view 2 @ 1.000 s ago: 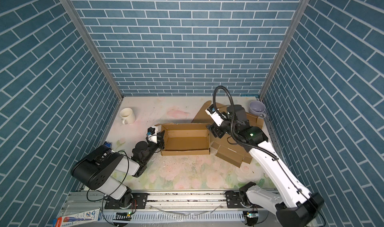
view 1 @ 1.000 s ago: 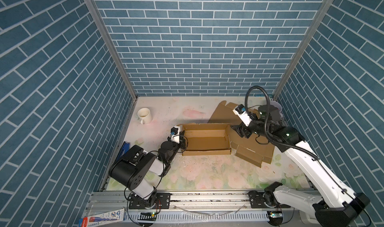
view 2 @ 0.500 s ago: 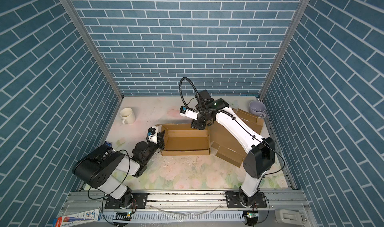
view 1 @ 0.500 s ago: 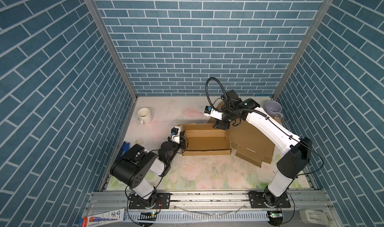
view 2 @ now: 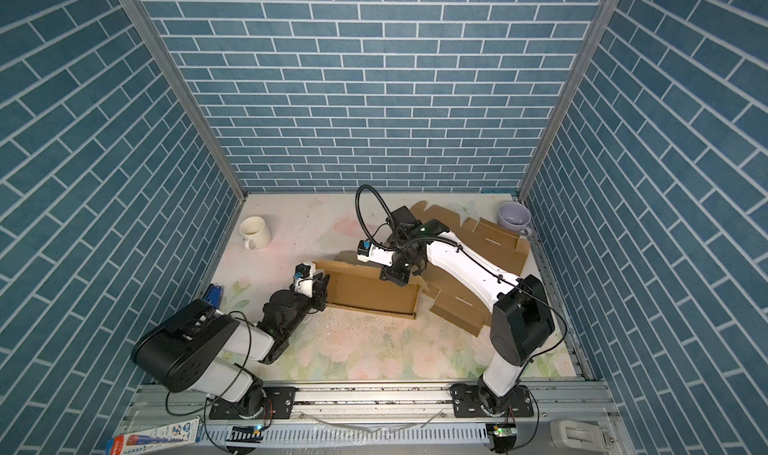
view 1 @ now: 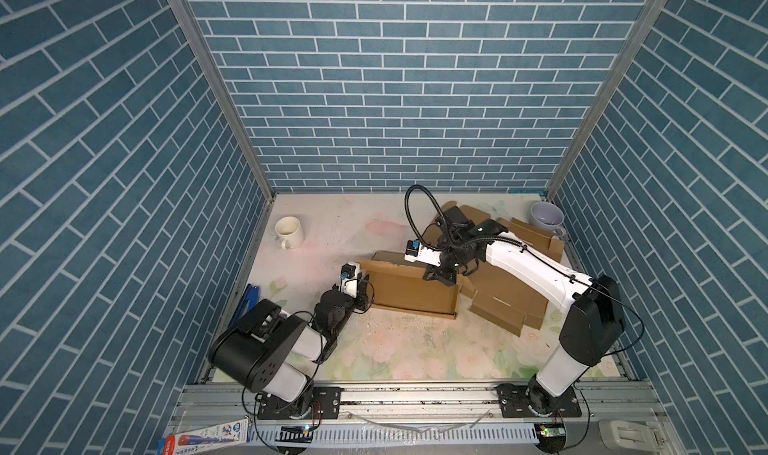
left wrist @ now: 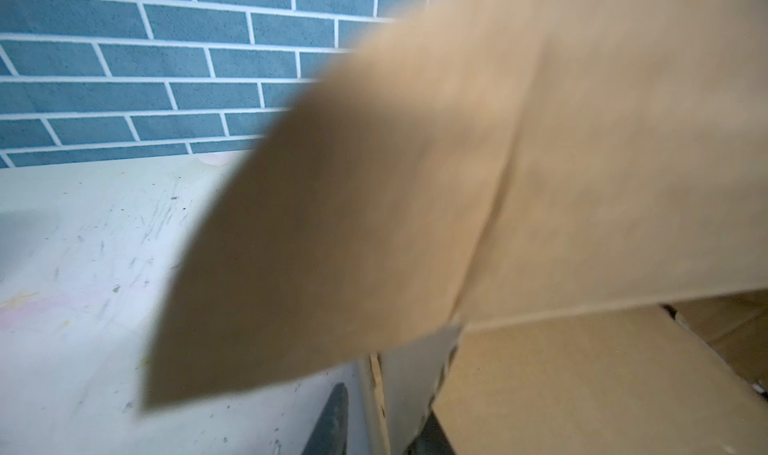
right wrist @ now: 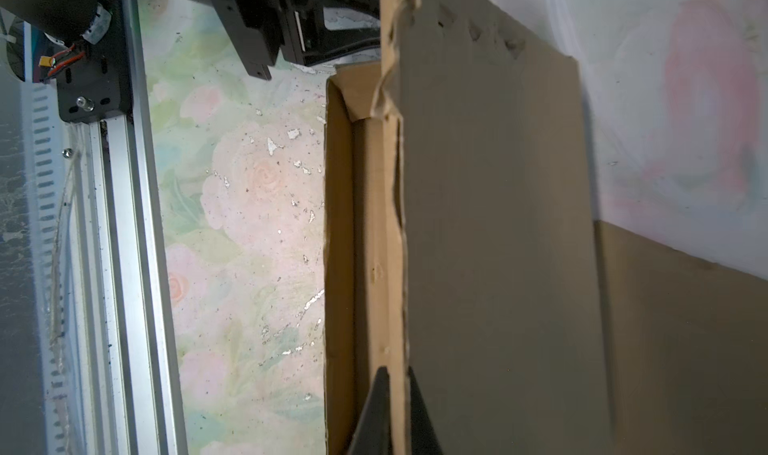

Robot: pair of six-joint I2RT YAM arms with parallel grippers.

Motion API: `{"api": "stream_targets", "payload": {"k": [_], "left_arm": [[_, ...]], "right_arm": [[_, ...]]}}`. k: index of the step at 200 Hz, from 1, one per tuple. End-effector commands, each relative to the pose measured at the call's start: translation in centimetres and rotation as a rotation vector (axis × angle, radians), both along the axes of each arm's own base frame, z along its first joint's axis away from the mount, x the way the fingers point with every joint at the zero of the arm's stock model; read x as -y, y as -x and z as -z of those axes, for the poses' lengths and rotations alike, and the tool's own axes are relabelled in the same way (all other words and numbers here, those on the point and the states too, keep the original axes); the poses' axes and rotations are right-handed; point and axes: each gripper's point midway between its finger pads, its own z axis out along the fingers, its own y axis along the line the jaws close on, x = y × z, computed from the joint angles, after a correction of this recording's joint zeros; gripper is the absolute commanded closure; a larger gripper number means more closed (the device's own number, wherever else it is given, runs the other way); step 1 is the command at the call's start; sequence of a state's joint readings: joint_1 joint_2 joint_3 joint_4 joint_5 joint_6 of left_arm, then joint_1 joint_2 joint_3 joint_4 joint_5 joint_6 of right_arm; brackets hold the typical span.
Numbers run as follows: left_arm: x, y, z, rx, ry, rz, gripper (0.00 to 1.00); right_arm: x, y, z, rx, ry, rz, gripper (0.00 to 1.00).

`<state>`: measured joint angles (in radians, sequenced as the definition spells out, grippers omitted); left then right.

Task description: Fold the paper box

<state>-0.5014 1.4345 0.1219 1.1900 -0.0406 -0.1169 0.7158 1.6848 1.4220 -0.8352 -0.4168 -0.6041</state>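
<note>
**Pinching the far wall of the half-made box**

Standing by the rail, I see the paper box (view 1: 409,290) near the middle of the worktop (view 1: 415,349), its long axis running left to right with a slight slant in both top views. The right arm (view 1: 523,261) reaches across the flat cardboard sheets (view 1: 511,303), and its jaws are closed on the far wall of the box, close to the right end. The hollow of the box lies on the rail side of that grip, so I judge that any fold inward must swing the panel toward the rail, along the whole long edge.

The left arm (view 1: 332,307) sits low at the box's left end, its jaws right against the short side. They are slightly open, not gripping.

The right wrist view gives what the top views hide under the wrist: two dark fingers (right wrist: 376,411) on either side of a thin cardboard wall (right wrist: 397,224), whose far end is crumpled. The left wrist view is mostly filled by a blurred flap (left wrist: 332,224). Only the top views show how the two arms bracket the box.
</note>
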Motion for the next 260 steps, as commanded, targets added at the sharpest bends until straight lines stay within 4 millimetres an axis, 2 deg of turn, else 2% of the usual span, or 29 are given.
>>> {"api": "stream_targets", "payload": {"k": [1,22,46,66,78,88,96,109,121,127,131,142,169,196,208,223,242,254,260], "left_arm": [[-1.3,0.5,-0.9,-0.033,-0.034,-0.058,0.67],[-3.2,1.7,-3.2,-0.04,-0.038,-0.132,0.67],[-6.5,3.5,-5.0,-0.065,-0.033,-0.257,0.68],[-8.1,4.8,-8.0,-0.025,-0.024,-0.304,0.65],[-7.9,4.6,-9.6,-0.023,-0.058,-0.291,0.6],[-6.8,4.1,-10.8,-0.047,-0.091,-0.246,0.57],[-5.2,3.4,-10.7,-0.091,-0.125,-0.172,0.56],[-2.1,2.2,-10.8,-0.164,-0.131,-0.048,0.56],[1.4,1.4,-10.4,-0.23,-0.108,0.098,0.57],[2.9,1.1,-9.7,-0.271,-0.102,0.159,0.58],[3.7,0.5,-10.2,-0.278,-0.091,0.182,0.59],[6.3,0.0,-9.7,-0.34,-0.05,0.28,0.63],[10.6,-0.9,-7.1,-0.464,0.025,0.442,0.71],[10.9,-0.8,-1.3,-0.602,0.018,0.432,0.74],[10.5,-0.5,1.2,-0.664,0.015,0.409,0.74],[9.9,-0.1,3.8,-0.732,-0.007,0.371,0.74],[9.5,0.0,5.0,-0.757,-0.02,0.348,0.73],[9.4,-0.1,4.8,-0.745,-0.019,0.343,0.72],[9.4,-0.2,4.5,-0.736,-0.02,0.342,0.71]], "right_arm": [[-0.4,0.3,0.6,0.007,-0.036,0.028,0.95],[-0.6,0.9,2.1,0.003,-0.029,0.032,0.95],[-0.2,1.1,3.4,0.003,-0.009,0.045,0.95],[-0.1,1.9,4.3,-0.011,0.008,0.035,0.95],[-0.2,2.7,5.3,-0.012,0.034,0.019,0.92],[-0.1,3.0,6.2,0.002,0.061,0.02,0.89],[0.0,3.1,7.0,0.013,0.079,0.024,0.84],[0.1,2.8,8.1,0.035,0.104,0.055,0.68],[-0.1,2.7,8.7,0.043,0.109,0.075,0.57],[-0.2,2.6,8.7,0.042,0.1,0.092,0.54],[-0.4,2.7,8.8,0.035,0.092,0.101,0.52],[-0.6,2.9,8.7,0.019,0.07,0.112,0.47],[-1.1,4.3,8.4,-0.081,0.017,0.116,0.37],[-1.0,4.2,8.4,-0.149,-0.043,0.176,0.36],[-1.2,3.9,7.4,-0.169,-0.103,0.21,0.36],[-1.3,3.1,5.0,-0.162,-0.194,0.273,0.36],[0.2,0.7,2.2,-0.128,-0.287,0.465,0.36],[2.9,-1.8,1.4,-0.125,-0.307,0.686,0.34],[4.8,-3.2,1.3,-0.125,-0.299,0.819,0.34]]}}
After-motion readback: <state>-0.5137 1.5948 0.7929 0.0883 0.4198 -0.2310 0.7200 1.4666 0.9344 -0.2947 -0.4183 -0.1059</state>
